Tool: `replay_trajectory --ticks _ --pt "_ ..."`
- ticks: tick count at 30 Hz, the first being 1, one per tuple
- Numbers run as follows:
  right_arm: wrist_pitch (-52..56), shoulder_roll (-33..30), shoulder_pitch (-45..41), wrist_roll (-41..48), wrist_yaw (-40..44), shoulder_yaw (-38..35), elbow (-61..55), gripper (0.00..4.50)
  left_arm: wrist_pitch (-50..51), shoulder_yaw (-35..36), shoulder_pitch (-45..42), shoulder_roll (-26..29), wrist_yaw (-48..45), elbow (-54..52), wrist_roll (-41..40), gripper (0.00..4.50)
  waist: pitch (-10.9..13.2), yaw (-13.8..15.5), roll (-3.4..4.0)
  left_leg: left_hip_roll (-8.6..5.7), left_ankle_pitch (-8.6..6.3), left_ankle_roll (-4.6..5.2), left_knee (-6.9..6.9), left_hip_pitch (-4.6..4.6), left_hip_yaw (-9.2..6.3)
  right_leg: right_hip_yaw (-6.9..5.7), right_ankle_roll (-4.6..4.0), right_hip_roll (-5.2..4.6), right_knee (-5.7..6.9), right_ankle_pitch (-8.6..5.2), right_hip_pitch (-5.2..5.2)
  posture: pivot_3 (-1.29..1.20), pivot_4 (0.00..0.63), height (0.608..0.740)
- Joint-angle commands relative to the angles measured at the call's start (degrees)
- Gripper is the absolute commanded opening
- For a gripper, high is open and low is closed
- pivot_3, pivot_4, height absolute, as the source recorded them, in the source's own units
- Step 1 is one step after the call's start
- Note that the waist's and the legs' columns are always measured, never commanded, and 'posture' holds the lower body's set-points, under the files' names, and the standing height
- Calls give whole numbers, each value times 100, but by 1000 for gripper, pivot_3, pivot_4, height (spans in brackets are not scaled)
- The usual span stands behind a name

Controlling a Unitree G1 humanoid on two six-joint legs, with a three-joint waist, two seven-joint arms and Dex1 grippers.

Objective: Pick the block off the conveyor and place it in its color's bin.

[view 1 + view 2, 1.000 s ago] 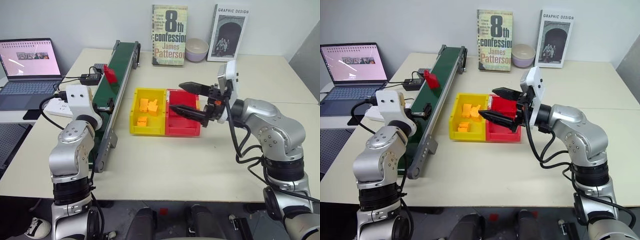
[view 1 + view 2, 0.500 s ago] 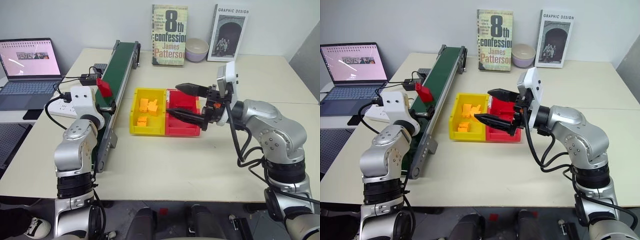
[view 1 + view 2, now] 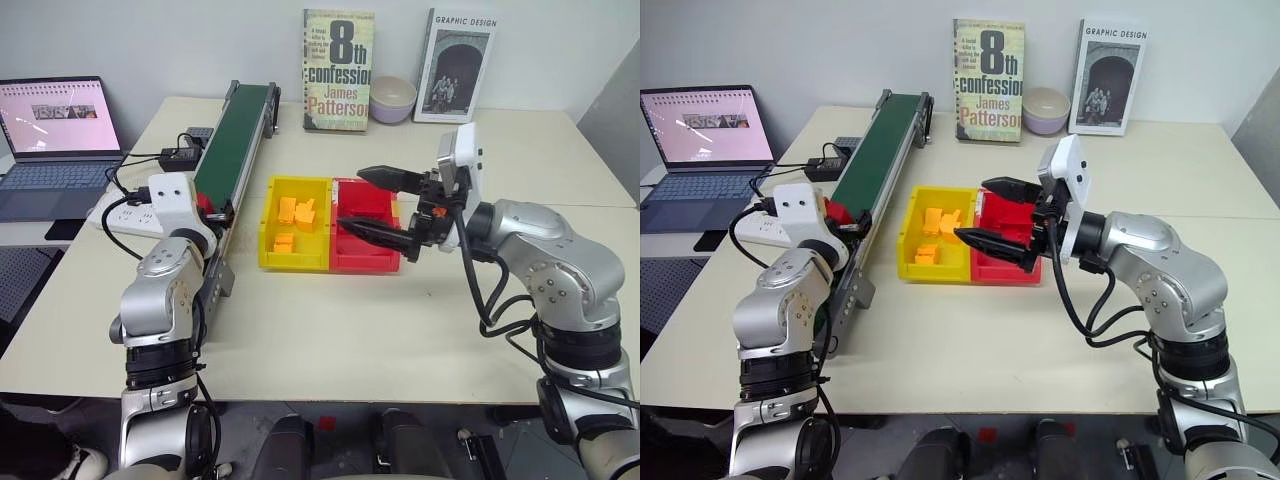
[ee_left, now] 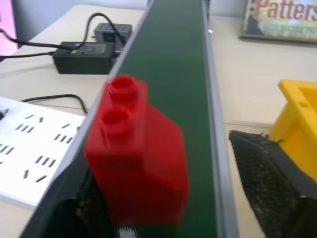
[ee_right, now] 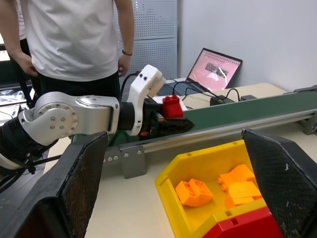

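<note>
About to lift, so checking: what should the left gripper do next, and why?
Probably close the left gripper on the block before lifting: the block stands on the conveyor between its fingers, but one finger is apart from it.

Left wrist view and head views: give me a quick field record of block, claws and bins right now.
block: red block upright on the conveyor, studs up
left claw: at the block, one finger either side; grip not confirmed
right claw: open, hovering over the red bin, holding nothing
yellow bin: beside the red bin, holds orange-yellow blocks
</note>
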Motion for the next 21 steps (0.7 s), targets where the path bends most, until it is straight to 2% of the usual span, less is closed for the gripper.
replay_trajectory --ticks 1,7,15,21 --pt "-42 -54 -97 126 -38 -216 -122 4500 178 147 72 -50 224 -491 -17 2677 0 0 0 0 0 0 0 0 -1 -1 0 0 0 0 0 0 150 740" --pt "-82 -65 -179 106 -29 -255 -10 4500 378 282 178 -90 407 -740 -50 1543 0 1 0 -1 0 0 1 0 0 0 0 0 0 0 1 0 150 740" --pt "-123 -116 -150 18 -144 -346 -5 4500 481 287 -227 266 146 -459 -150 1525 0 1 0 -1 0 0 1 0 -1 -2 0 5 1 0 0 0 150 740" --pt "35 -357 164 -161 -658 -526 -435 4500 460 -312 -1033 505 -943 183 -474 1525 0 28 0 -8 0 0 2 -1 3 -5 0 9 -3 0 2 0 150 740"
